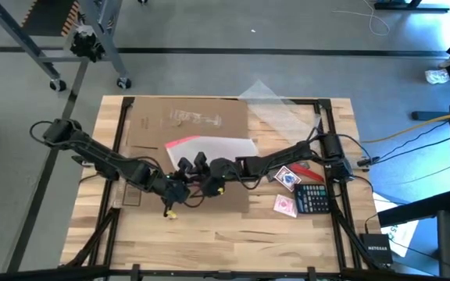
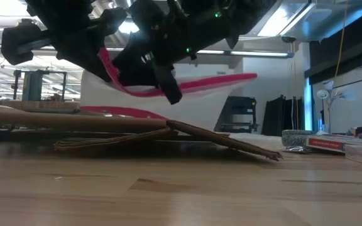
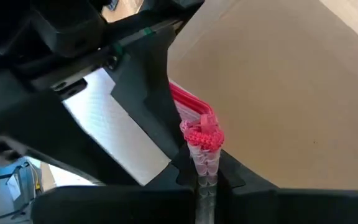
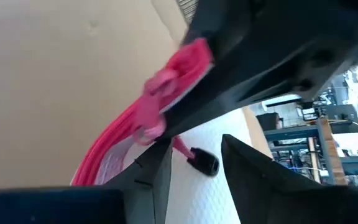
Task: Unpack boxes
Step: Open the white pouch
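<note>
In the low view, the bare wooden surface (image 2: 181, 188) fills the foreground. Beyond it the flattened cardboard box (image 2: 168, 132) lies on the surface, one flap sloping down to its edge. Above the box both dark arms hang with a clear plastic pouch (image 2: 187, 85) with a pink-red zip edge lifted between them, blocking most of the room behind.

From the high view, the box (image 1: 186, 125) lies spread flat across the far middle of the surface. The left gripper (image 1: 174, 187) and the right gripper (image 1: 201, 170) meet over the box's near edge, at the pouch (image 1: 217, 148). Just right of the box lie a black calculator (image 1: 313, 198) and two packs of playing cards (image 1: 286, 206).

In the left wrist view, the left gripper (image 3: 205, 180) has its fingers pressed together on the pouch's bunched pink zip end (image 3: 202, 134), brown box (image 3: 278, 81) behind.

In the right wrist view, the right gripper (image 4: 194, 165) has its fingers spread apart; the pink zip slider (image 4: 151, 115) seems to sit just beyond them, not pinched.
</note>
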Robot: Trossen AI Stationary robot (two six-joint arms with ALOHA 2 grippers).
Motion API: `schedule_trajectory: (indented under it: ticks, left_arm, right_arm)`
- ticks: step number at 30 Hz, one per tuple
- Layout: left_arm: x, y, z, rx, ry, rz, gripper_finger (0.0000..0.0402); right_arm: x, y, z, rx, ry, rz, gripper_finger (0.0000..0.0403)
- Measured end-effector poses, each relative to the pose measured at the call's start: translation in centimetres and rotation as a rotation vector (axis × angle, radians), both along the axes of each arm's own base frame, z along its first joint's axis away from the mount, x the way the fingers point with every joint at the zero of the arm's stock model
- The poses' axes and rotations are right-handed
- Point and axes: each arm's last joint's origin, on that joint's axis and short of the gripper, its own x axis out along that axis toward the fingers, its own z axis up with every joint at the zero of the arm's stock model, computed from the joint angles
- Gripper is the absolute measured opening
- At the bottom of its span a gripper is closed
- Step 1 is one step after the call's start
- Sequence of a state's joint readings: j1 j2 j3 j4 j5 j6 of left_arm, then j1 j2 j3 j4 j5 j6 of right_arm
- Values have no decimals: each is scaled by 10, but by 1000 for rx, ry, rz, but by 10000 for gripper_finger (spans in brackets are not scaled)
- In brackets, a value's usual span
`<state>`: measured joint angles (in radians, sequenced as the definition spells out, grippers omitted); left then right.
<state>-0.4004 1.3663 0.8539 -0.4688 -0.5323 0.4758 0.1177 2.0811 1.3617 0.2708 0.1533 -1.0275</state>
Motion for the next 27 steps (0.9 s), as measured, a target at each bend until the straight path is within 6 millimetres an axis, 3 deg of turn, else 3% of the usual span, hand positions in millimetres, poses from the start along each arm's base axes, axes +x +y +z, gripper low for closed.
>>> schedule_trajectory:
  ticks: [5, 12, 18, 27]
  left_arm:
    - [0, 0, 0, -1, -6, 1, 1]
    - [0, 0, 0, 1, -15, 21, 1]
    - [-3, -1, 0, 8, -20, 77, 1]
    - [-15, -3, 8, -5, -66, 169, 1]
  right_arm:
    - [0, 0, -1, 5, 7, 14, 100]
    - [0, 1, -6, 25, 25, 42, 7]
    - [-6, -1, -4, 34, 89, -54, 1]
    - [-32, -5, 12, 19, 305, -146, 0]
